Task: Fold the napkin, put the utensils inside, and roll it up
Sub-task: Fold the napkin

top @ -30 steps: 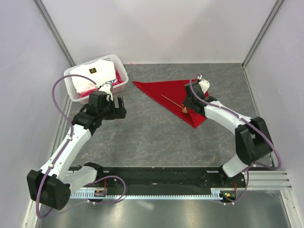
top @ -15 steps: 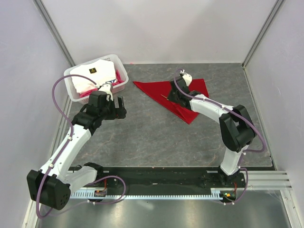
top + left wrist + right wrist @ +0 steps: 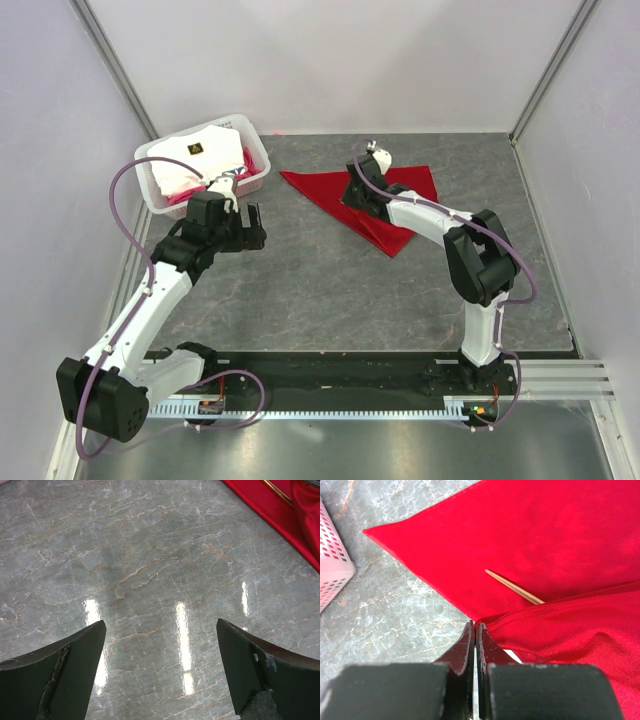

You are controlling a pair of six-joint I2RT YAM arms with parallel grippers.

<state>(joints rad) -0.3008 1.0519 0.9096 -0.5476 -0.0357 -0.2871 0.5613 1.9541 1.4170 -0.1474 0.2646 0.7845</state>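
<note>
The right claw (image 3: 475, 626) is squeezed tight on an edge of the red napkin (image 3: 545, 530). A fold of cloth rises from its tips toward 3 o'clock. The spoon (image 3: 514, 587) lies on the napkin, with one end hidden under that fold. From above, the napkin sits at 1 o'clock on the table (image 3: 300, 290). The left claw (image 3: 160, 624) is wide and holds nothing. It hangs at 9 o'clock, near the basket (image 3: 150, 197). Open floor stretches toward 6 o'clock.
</note>
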